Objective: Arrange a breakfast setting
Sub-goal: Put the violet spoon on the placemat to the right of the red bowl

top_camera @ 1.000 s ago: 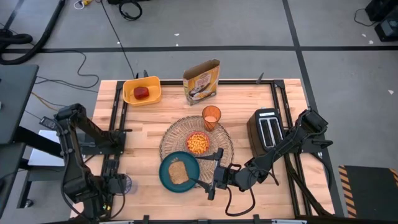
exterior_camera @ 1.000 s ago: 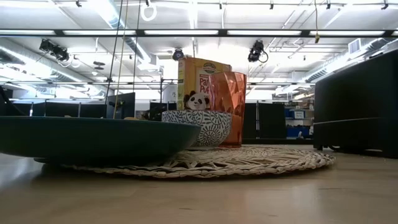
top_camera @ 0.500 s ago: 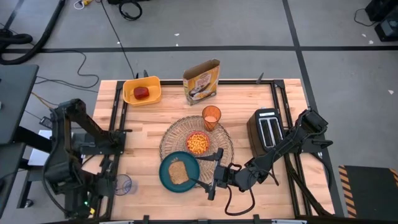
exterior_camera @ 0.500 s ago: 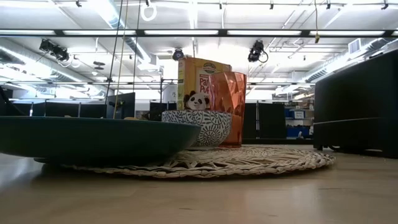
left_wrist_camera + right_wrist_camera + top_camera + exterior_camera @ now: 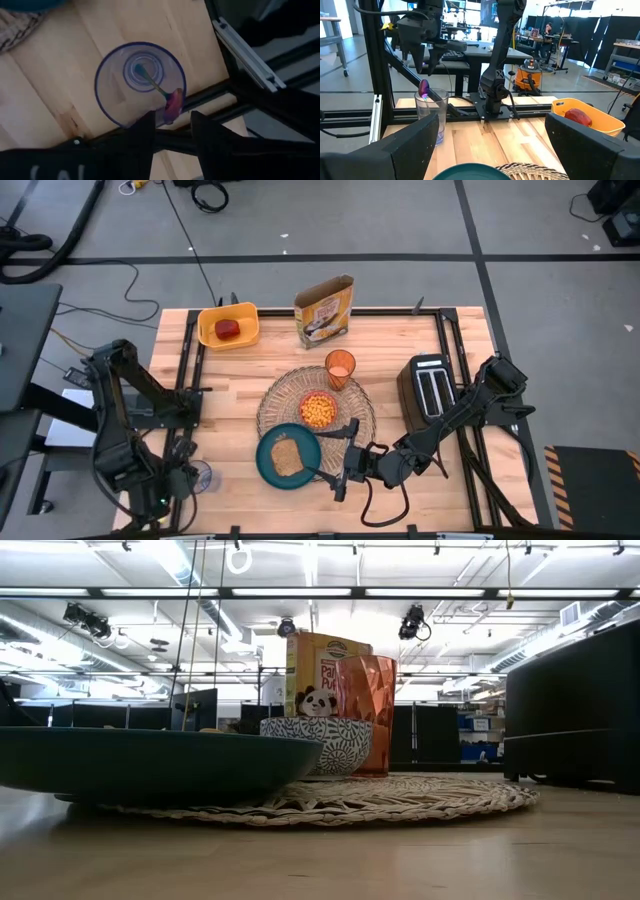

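On the round woven placemat [image 5: 316,412] stand a small bowl of orange cereal [image 5: 318,410] and the orange cup [image 5: 340,367]. The teal plate with toast [image 5: 287,456] overlaps the placemat's near left edge. The red apple [image 5: 229,329] lies in the yellow bin. The spoon [image 5: 155,87] stands in a clear cup [image 5: 199,476] at the near left corner, leaning on its rim. My left gripper [image 5: 172,122] hangs open just above the spoon's upper end [image 5: 423,89], pointing down. My right gripper [image 5: 342,460] stands open and level beside the plate's right edge.
A yellow bin [image 5: 212,338] and a cereal box [image 5: 325,310] stand at the far edge, and a black toaster [image 5: 432,388] on the right. Black frame rails [image 5: 190,380] run along the table's left and right sides. Bare wood lies between the clear cup and the plate.
My left arm has shifted over the clear cup and its wrist has turned. The cup, the plate and the things on the placemat stay where they were.
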